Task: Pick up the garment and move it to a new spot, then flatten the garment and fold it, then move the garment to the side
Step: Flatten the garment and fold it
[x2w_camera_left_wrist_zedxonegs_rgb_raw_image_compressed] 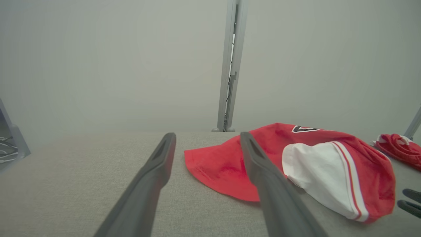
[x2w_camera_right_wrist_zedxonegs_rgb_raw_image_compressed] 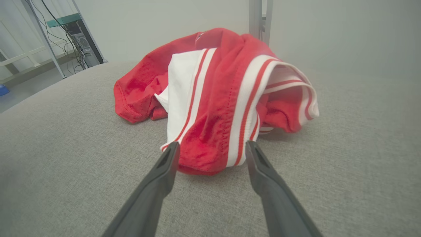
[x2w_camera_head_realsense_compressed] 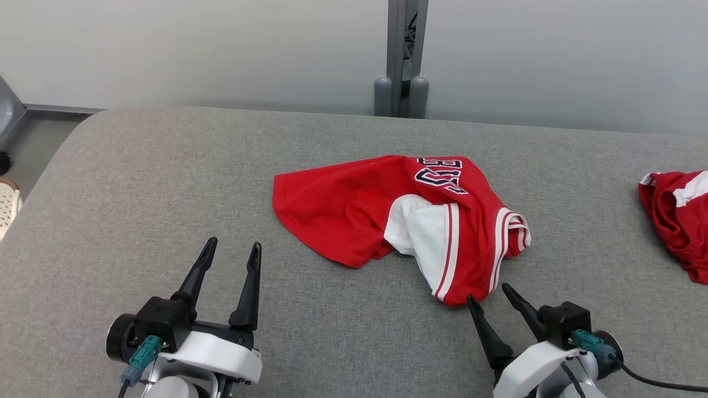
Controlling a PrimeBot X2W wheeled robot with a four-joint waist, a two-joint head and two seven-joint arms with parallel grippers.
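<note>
Farther right, another red cloth (x2w_camera_head_realsense_compressed: 672, 218) lies apart from the garment (x2w_camera_head_realsense_compressed: 343, 210).

So we're looking down at a big table (x2w_camera_head_realsense_compressed: 138, 182) covered in grey woven fabric, with a rounded corner on the left. Behind it we're seeing a plain pale wall (x2w_camera_head_realsense_compressed: 193, 50), split by a grey metal post (x2w_camera_head_realsense_compressed: 406, 55). Off the left edge we're catching some grey floor (x2w_camera_head_realsense_compressed: 38, 143). In the right wrist view we're also spotting a dark cabinet (x2w_camera_right_wrist_zedxonegs_rgb_raw_image_compressed: 80, 39) with a teal top, next to a slanted metal frame leg (x2w_camera_right_wrist_zedxonegs_rgb_raw_image_compressed: 42, 36). Soft, even light is falling everywhere.
</note>
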